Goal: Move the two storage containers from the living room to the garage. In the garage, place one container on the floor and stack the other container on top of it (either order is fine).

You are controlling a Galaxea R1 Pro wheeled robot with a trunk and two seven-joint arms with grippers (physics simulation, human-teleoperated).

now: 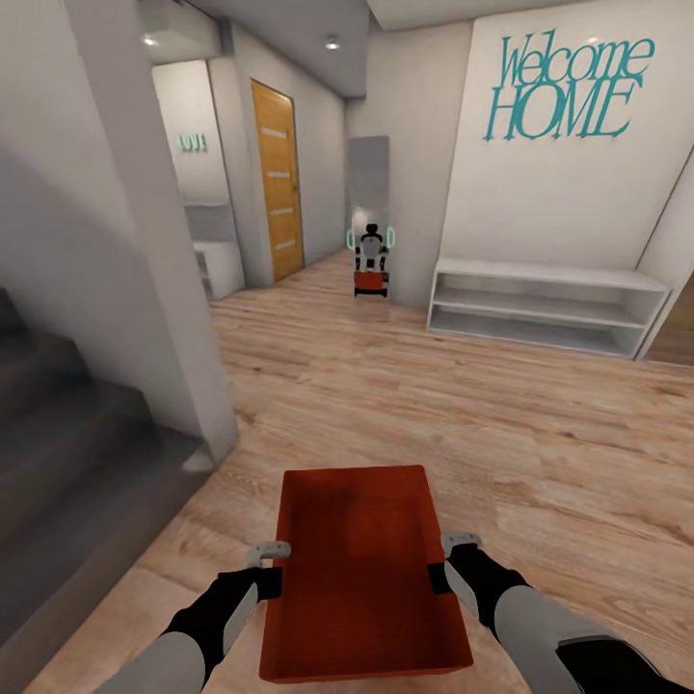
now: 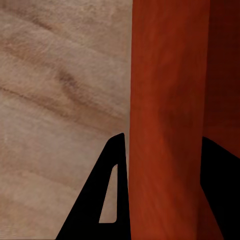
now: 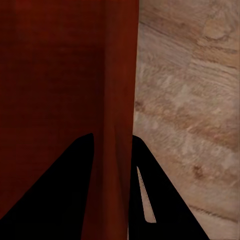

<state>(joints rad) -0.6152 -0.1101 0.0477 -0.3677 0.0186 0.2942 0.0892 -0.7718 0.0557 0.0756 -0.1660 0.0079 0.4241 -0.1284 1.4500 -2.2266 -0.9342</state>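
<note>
Carrying a red-orange, open-topped shallow plastic bin (image 1: pixel 361 569) above the wood-plank floor (image 1: pixel 540 453), long axis pointing ahead, left hand (image 1: pixel 270 564) and right hand (image 1: pixel 453 554) flank it. Left wrist: fingers (image 2: pixel 107 200) clamp its wall (image 2: pixel 165 125). Right wrist: likewise (image 3: pixel 120 100).

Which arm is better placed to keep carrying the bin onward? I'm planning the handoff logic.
Neither alone: the left gripper clamps the storage container's left wall and the right gripper its right wall. Both look needed to keep it level.
</note>
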